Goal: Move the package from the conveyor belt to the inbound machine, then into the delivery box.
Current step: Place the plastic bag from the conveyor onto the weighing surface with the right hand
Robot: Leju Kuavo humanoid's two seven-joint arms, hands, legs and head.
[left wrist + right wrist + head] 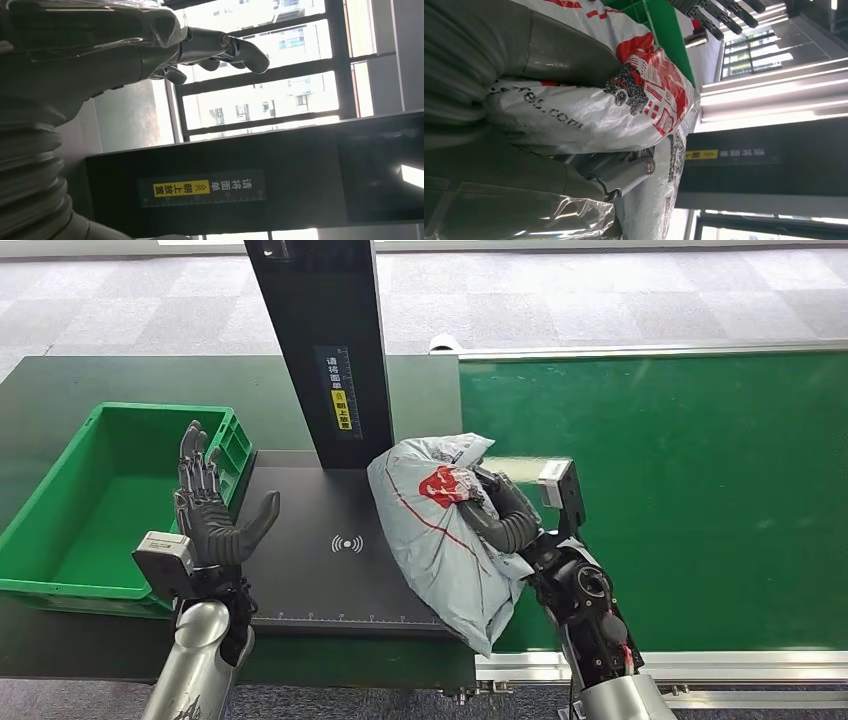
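My right hand [497,508] grips the package [440,530], a crumpled grey bag with red print, held over the edge of the black inbound machine [330,570]. My left hand [212,510] is raised open-fingered.

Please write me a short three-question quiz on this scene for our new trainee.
1. True or false: the left hand holds the grey package.
2. Which does the package overlap? A) the green crate B) the black scanner platform and the conveyor belt C) the floor
3. Fill in: the right hand ____ the package.

Key: 1 false, since the left hand is raised with its fingers apart, holding nothing; 2 B; 3 grips.
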